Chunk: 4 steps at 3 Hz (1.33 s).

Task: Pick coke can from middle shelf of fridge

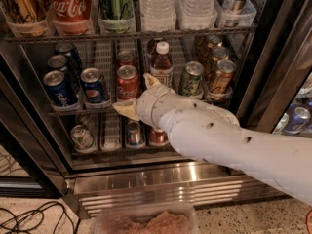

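The coke can (127, 80) stands at the front of the middle shelf (73, 112), a wire rack in the fridge (161, 179). A second red can (126, 58) stands behind it. My gripper (132, 92) is at the end of the white arm, right in front of the coke can's lower right side. Its cream fingers (126, 109) are spread, one low at the can's base and one up at its right side. The can still rests on the rack.
Blue Pepsi cans (94, 85) stand left of the coke can. A brown bottle (161, 63) and green and bronze cans (191, 78) stand to its right. Clear bins hold a big Coca-Cola can (69, 6) above. More cans sit on the lower rack (132, 133).
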### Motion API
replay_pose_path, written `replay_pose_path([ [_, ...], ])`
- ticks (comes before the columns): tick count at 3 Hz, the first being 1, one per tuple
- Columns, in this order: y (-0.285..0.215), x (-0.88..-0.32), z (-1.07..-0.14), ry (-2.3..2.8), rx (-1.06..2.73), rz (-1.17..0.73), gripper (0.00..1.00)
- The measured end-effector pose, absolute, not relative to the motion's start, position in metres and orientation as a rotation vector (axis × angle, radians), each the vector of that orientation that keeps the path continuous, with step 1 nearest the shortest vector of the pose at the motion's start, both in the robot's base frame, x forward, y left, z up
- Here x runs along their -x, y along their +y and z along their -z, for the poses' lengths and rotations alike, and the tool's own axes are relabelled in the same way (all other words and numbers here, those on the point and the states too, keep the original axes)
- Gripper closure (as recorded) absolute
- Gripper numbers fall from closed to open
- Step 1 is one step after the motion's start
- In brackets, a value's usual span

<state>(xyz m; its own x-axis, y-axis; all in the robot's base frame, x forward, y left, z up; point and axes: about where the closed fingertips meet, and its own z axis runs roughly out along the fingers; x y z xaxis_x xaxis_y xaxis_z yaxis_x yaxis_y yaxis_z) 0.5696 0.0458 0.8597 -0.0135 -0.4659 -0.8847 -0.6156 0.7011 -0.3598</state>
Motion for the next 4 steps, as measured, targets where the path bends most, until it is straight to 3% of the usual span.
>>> replay_pose_path([
  [4, 0.072, -0.613, -0.861, 1.626, 0.904, -0.109, 0.27],
])
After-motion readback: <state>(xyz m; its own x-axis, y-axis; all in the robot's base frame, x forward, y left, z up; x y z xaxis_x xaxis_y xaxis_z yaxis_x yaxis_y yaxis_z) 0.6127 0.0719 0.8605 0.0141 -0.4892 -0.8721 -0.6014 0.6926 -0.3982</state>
